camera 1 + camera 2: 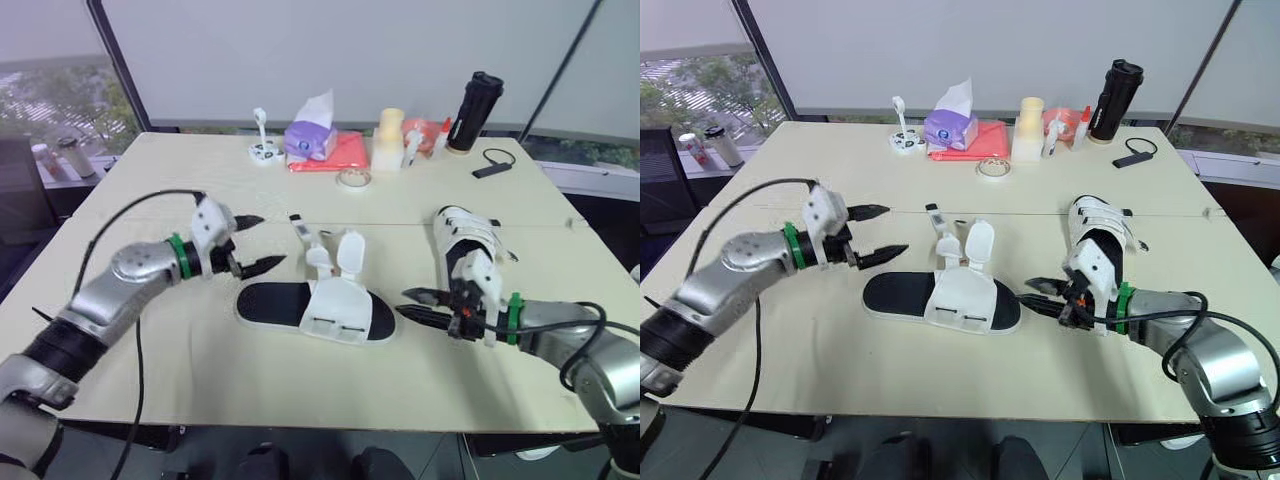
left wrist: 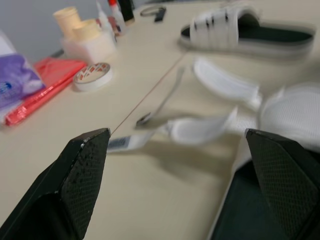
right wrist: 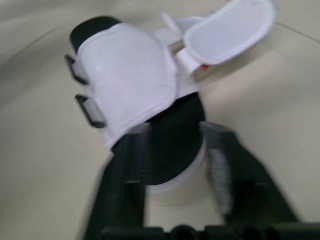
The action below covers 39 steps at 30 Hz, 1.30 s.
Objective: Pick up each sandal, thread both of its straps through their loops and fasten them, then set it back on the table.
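My left gripper (image 1: pixel 262 242) hangs wide open and empty well above the table (image 1: pixel 180 190), beside the flipped-back straps (image 1: pixel 335 255) of the near sandal (image 1: pixel 300 312). My right gripper (image 1: pixel 410 304) is also spread and holds nothing. Its tips point at that sandal's other end, and I cannot tell whether they touch it. There are two sandals. The second sandal (image 1: pixel 465 235) lies strapped shut behind my right wrist, which hides its near end. The table is pale with a seam across its middle. Along its far edge stand one tissue pack (image 1: pixel 312 135), one red pouch (image 1: pixel 340 155), one tape roll (image 1: pixel 353 178), cream cups (image 1: pixel 388 140) and one black bottle (image 1: pixel 474 112). The small bottles beside them are too small to count. Blinds cover the windows behind
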Each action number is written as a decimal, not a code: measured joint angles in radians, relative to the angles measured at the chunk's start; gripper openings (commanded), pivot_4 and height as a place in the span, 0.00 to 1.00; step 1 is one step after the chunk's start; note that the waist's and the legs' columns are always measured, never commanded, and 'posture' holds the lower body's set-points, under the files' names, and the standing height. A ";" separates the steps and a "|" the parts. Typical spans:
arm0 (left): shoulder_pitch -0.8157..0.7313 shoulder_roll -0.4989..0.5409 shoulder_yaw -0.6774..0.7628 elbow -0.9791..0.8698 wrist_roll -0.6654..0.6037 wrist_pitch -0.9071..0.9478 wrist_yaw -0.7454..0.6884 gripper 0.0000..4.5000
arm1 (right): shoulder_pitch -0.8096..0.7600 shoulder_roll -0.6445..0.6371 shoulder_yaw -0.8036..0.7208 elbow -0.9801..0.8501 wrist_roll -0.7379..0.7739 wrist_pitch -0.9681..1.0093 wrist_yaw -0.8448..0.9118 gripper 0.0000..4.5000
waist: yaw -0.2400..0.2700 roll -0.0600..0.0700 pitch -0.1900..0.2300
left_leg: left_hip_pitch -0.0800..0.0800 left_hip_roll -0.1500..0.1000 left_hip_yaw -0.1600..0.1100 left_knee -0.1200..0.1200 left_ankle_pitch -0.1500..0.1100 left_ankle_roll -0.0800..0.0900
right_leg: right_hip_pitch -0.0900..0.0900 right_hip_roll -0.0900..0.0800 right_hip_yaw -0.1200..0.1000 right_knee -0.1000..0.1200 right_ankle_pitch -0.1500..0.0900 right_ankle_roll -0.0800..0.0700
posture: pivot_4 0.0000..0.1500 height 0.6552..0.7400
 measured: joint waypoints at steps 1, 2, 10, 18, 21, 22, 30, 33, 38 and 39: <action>0.008 -0.017 0.035 -0.001 -0.015 0.062 -0.001 1.00 | -0.001 0.002 0.013 0.006 -0.016 -0.020 0.004 0.01 | -0.001 0.000 0.000 | 0.000 -0.001 0.000 0.000 0.000 0.000 | 0.000 0.000 0.000 0.000 0.000 0.000 | 1.00 1.00; 0.018 -0.038 0.068 0.000 -0.025 0.122 0.000 1.00 | -0.004 0.008 0.030 0.018 -0.035 -0.039 0.008 0.01 | -0.003 0.000 0.000 | 0.000 -0.001 0.000 0.000 0.000 0.000 | 0.000 0.000 0.000 0.000 0.000 0.000 | 1.00 1.00; 0.001 -0.170 0.214 0.073 -0.009 0.482 0.089 1.00 | -0.016 0.037 0.173 0.115 -0.174 -0.164 0.055 0.01 | -0.009 0.000 0.000 | 0.001 -0.001 0.000 -0.001 0.000 0.000 | 0.000 0.001 0.000 0.000 0.000 0.000 | 1.00 1.00; -0.010 -0.287 0.295 0.134 0.091 0.544 0.094 1.00 | -0.070 0.113 0.205 0.196 -0.228 -0.237 0.068 0.01 | -0.010 0.000 0.000 | 0.001 -0.001 0.000 -0.001 0.000 0.000 | 0.000 0.001 0.000 0.000 0.000 0.000 | 1.00 1.00; -0.016 -0.311 0.310 0.166 0.127 0.561 0.079 1.00 | -0.089 0.145 0.220 0.226 -0.239 -0.257 0.074 0.01 | -0.010 0.000 0.000 | 0.001 -0.001 0.000 -0.001 0.000 0.000 | 0.000 0.001 0.000 0.000 0.000 0.000 | 1.00 1.00; -0.023 -0.323 0.317 0.189 0.142 0.564 0.076 1.00 | -0.098 0.159 0.228 0.245 -0.241 -0.262 0.077 0.01 | -0.009 0.000 0.000 | 0.001 -0.001 0.000 -0.001 0.000 0.000 | 0.000 0.001 0.000 0.000 0.000 0.000 | 1.00 1.00; -0.151 -0.437 0.407 0.476 0.181 0.697 0.019 1.00 | -0.129 0.219 0.244 0.348 -0.264 -0.321 0.100 0.01 | -0.010 -0.002 -0.001 | 0.002 -0.002 0.000 -0.001 0.000 0.000 | 0.001 0.001 -0.001 0.000 0.000 0.000 | 1.00 1.00; -0.232 -0.485 0.484 0.612 0.152 0.781 0.007 1.00 | -0.135 0.238 0.249 0.368 -0.277 -0.344 0.106 0.01 | -0.017 -0.003 -0.001 | 0.002 -0.002 0.000 -0.001 0.000 0.000 | 0.001 0.001 0.000 0.000 0.000 0.000 | 1.00 1.00; -0.374 -0.512 0.555 0.824 0.138 0.917 -0.039 1.00 | -0.136 0.254 0.256 0.378 -0.294 -0.367 0.106 0.01 | -0.021 -0.003 -0.001 | 0.006 -0.002 0.000 -0.003 0.000 0.000 | 0.002 0.001 0.000 0.001 0.000 0.000 | 1.00 1.00; -0.397 -0.524 0.567 0.870 0.149 0.923 -0.041 1.00 | -0.134 0.254 0.255 0.378 -0.298 -0.370 0.106 0.01 | -0.020 -0.003 -0.001 | 0.006 -0.002 0.000 -0.003 0.000 0.000 | 0.003 0.001 0.000 0.001 0.000 0.000 | 1.00 1.00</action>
